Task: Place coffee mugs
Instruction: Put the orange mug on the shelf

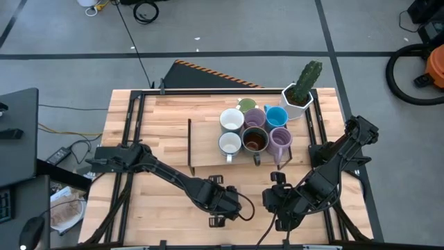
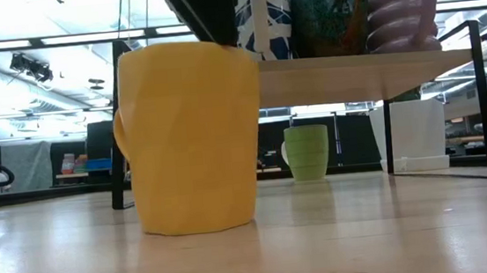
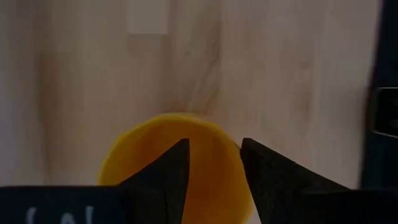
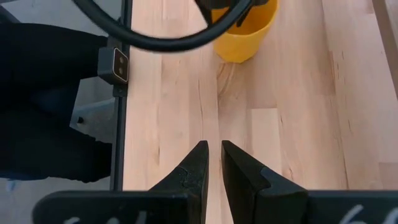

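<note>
1. From overhead, your left gripper hides the yellow-orange mug; the low view shows that mug standing upright on the table, in front of the shelf.
2. Your left wrist view shows one finger inside the mug's rim and one outside, not yet closed on its wall.
3. Your right gripper waits nearby, nearly closed, holding nothing.
4. Six mugs sit on the shelf; a green mug stands behind it.

Bright, even overhead light; ceiling strip lights glare white in the low view. The close yellow faceted ceramic mug blurs in the left wrist view.
</note>
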You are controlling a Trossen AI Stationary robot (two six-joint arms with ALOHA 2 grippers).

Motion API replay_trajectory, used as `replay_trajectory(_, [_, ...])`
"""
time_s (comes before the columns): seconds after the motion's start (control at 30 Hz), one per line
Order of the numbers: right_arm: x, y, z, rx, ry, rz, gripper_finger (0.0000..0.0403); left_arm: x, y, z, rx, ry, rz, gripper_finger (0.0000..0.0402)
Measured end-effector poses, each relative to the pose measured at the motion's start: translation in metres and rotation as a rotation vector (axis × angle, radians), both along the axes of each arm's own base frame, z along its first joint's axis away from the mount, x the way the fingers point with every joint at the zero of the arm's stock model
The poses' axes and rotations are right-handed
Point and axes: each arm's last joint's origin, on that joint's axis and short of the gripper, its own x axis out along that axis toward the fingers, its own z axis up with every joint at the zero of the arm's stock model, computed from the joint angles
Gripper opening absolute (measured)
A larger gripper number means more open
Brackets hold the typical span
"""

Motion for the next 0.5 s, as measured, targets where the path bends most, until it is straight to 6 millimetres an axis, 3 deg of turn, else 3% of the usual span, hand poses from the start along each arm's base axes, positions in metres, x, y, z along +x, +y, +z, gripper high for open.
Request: replay_trajectory(0.5, [-0.0015, 0.0016, 0.0001, 0.003, -0.001, -0.003, 0.0049, -0.0012, 0.0069, 0.0033, 0.007, 0.017, -0.013, 0.0155])
